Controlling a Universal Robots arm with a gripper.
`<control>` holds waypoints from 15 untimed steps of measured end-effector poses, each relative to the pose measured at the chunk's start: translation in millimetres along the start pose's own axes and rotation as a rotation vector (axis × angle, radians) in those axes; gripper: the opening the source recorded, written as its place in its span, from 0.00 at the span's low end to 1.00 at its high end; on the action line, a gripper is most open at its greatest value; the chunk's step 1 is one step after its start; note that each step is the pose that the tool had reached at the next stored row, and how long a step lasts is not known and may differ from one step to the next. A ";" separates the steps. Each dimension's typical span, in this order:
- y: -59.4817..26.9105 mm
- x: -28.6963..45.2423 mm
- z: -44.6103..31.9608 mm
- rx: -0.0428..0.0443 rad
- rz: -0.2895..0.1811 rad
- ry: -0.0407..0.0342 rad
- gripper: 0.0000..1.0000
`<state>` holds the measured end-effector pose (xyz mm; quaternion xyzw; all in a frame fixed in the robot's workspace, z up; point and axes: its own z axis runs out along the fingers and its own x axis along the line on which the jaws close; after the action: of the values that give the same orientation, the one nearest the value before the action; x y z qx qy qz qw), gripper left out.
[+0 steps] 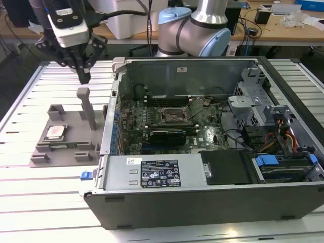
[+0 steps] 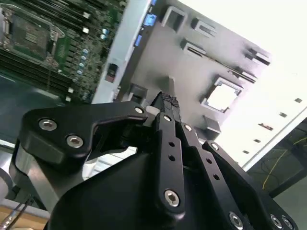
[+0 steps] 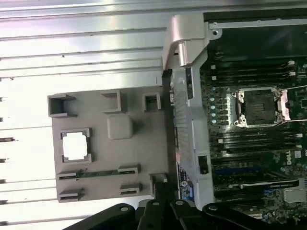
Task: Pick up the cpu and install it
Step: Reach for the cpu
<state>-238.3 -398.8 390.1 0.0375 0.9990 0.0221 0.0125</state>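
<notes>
Slatted bench [image 1: 30, 172]: cpu [image 1: 54, 132] lies in grey tray [image 1: 76, 125], exterior view's left of case [image 1: 202, 197]. The gripper [image 1: 83, 77] hovers above, closed, empty; it must open and centre squarely over the cpu.

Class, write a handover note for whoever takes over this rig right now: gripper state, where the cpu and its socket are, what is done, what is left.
Gripper: shut, holding nothing, hanging above the grey tray outside the computer case.
Cpu: lying flat in its pocket on the tray, apart from the gripper.
Socket on the motherboard: no chip in it.
Done: nothing that shows.
Left: picking up the cpu and installing it.
</notes>
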 end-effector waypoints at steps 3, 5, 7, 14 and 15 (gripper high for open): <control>-1.6 20.6 0.2 0.0000 0.000 0.0001 0.11; -2.5 32.5 0.4 0.0000 0.000 0.0000 0.11; -4.0 52.1 1.9 0.0000 0.000 0.0000 0.11; 0.4 110.3 15.6 0.0000 0.000 -0.0001 0.11; 0.6 115.3 16.3 -0.0001 0.000 -0.0001 0.11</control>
<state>-352.7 -388.8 371.1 0.0374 0.9990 0.0221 0.0125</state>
